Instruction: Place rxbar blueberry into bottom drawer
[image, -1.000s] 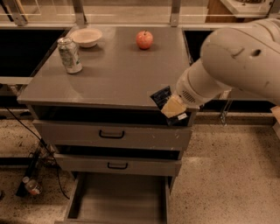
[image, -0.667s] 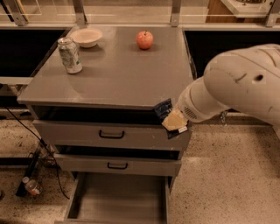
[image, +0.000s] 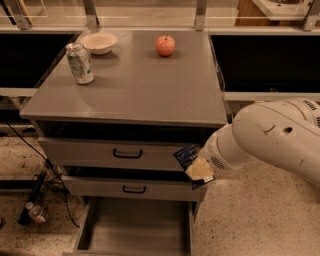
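Camera view: your tool (image: 198, 171) hangs before the right end of the upper drawers (image: 127, 153), clamped on the rxbar blueberry (image: 186, 156).
Just changed: tool and bar have come down from the surface (image: 135, 95) edge.
Below: the bottom drawer (image: 135, 227) stands open, lower left of the tool.
For the task: carry looks nearly done; go lower and left before release.
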